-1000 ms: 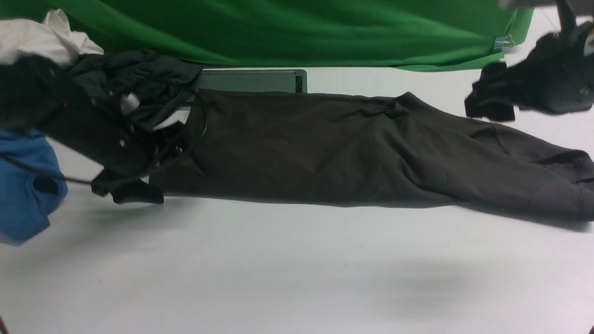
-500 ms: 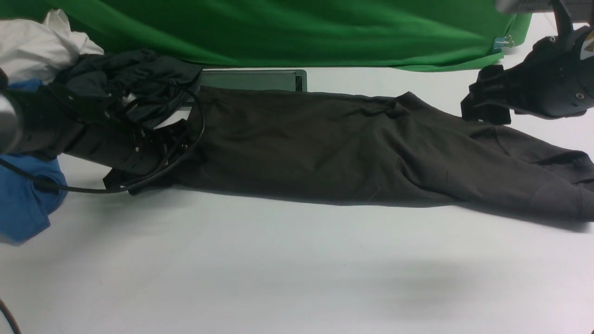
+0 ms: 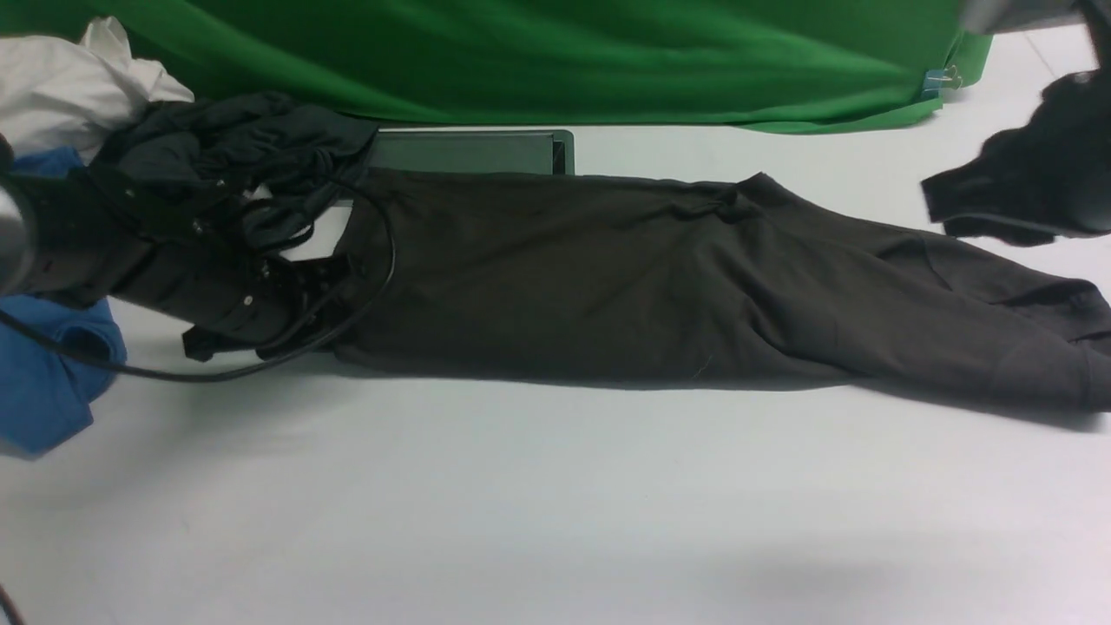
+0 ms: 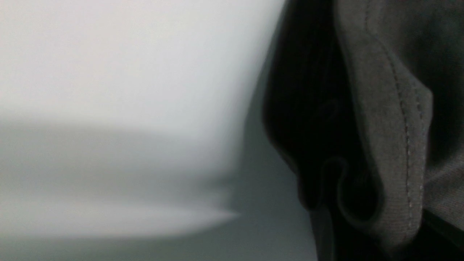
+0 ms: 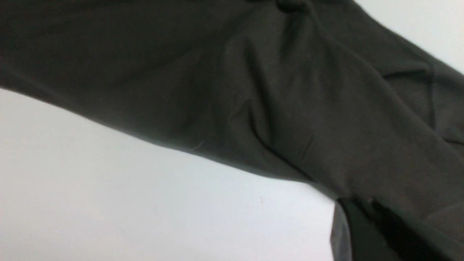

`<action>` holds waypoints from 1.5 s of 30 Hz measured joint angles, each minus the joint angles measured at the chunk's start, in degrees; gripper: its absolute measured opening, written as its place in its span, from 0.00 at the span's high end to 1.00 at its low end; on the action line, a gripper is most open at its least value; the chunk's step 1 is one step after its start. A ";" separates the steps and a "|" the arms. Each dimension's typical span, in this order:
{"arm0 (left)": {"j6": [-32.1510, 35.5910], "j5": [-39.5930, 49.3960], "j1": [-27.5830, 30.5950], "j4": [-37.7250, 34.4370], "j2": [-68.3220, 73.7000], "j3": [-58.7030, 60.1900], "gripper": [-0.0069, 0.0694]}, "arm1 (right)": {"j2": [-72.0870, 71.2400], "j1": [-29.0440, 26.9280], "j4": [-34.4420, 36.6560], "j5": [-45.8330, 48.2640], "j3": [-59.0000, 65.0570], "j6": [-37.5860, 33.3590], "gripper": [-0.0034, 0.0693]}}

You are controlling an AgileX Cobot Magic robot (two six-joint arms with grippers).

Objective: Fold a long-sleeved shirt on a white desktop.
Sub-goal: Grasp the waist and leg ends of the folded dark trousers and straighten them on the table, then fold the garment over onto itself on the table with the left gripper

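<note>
At the far left a crumpled white garment [image 3: 69, 78], a blue garment [image 3: 43, 382] and a smaller dark grey-green garment [image 3: 243, 148] are heaped together, and they should stay out of the fold. Just right of them the left pincer [image 3: 260, 334] sits low at the left end of the very dark olive-brown knit long-sleeved shirt [image 3: 590, 278]. Its wrist view shows a stitched hem [image 4: 391, 145] curling beside a dark finger [image 4: 308, 127], but I cannot tell whether the jaws are shut on the cloth. The shirt lies as a long, narrow band across the middle of the smooth white desk [image 3: 521, 503], its right end trailing toward the right edge. The step looks like taking this left end to lay it over toward the right. To do it well, the grip should catch every layer of the hem, lift only a little, and travel straight along the band so the near and far edges line up. The loose black cable [image 3: 174, 375] beside the pincer could snag the cloth. At the right, the right pincer [image 3: 946, 207] is closed, apparently on nothing, and hovers well above the shirt's right part; it would likely need to open before it can pin or grasp that end.
</note>
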 joint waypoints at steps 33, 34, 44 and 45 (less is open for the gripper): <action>11.15 0.93 -45.04 -11.28 13.11 -43.55 0.78 | -9.09 0.00 0.36 -1.60 0.66 2.60 0.91; 11.07 2.52 -48.64 -10.56 20.09 -48.85 0.78 | -9.23 0.00 0.31 -1.60 0.66 2.65 0.91; -1.65 8.11 -53.28 0.79 34.97 -64.33 0.61 | -10.43 0.00 0.30 -1.67 0.79 2.77 0.88; -2.07 8.55 -53.11 1.92 34.59 -64.77 0.56 | -10.59 0.00 0.30 -2.13 0.79 2.77 0.88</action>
